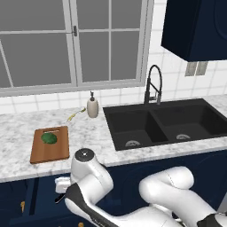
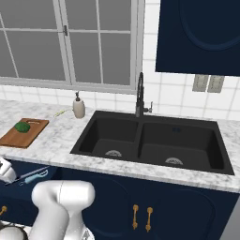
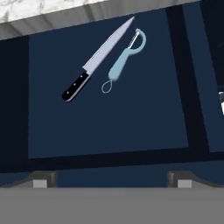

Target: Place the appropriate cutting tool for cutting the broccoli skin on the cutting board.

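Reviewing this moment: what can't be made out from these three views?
- End effector: in the hand view just the fingertips show at the bottom edge.
- Knife and peeler: right base view shows them tiny, partly behind the arm.
- Broccoli on the cutting board: too small for surface detail in either base view.
- Yellow-green item beside the soap dispenser: too small to identify.

You face a grey-framed window (image 1: pixel 73 42) above white wall tiles (image 1: pixel 177 84), a black double sink (image 2: pixel 154 140), and navy cabinets (image 2: pixel 140 211).

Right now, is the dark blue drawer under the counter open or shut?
Open: the hand view looks down into the dark blue drawer, where the black-handled knife and light blue peeler lie.
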Tool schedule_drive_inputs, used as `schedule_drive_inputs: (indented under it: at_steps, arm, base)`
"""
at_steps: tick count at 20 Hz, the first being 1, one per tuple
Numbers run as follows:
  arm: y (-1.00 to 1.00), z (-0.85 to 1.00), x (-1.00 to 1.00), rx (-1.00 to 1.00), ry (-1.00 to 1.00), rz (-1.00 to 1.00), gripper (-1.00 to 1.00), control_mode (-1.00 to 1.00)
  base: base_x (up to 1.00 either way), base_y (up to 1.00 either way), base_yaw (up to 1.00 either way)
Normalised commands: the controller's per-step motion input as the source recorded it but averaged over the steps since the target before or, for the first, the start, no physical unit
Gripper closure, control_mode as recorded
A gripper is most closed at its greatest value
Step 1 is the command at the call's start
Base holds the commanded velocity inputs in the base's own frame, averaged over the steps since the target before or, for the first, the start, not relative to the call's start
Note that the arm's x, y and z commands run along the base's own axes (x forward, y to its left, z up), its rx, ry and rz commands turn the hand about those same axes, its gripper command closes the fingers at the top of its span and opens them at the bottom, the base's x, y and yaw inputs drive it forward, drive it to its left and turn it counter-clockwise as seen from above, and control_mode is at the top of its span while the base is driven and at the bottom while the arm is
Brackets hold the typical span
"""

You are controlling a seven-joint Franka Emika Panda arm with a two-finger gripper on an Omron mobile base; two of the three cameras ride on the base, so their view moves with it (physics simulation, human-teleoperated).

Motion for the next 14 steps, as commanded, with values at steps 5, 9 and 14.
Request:
schedule_drive_inputs:
  at_steps: [5,9,14]
  arm:
    - [0.23,-0.51,0.17,-0.11,0.07,0.0,-1.0,-1.0]
    - [0.22,-0.31,0.25,-0.19,0.05,0.0,-1.0,-1.0]
    - [0.16,-0.11,0.1,-0.14,0.09,0.0,-1.0,-1.0]
  base:
    - [0.0,0.0,0.0]
    - [0.0,0.0,0.0]
    - [0.0,0.0,0.0]
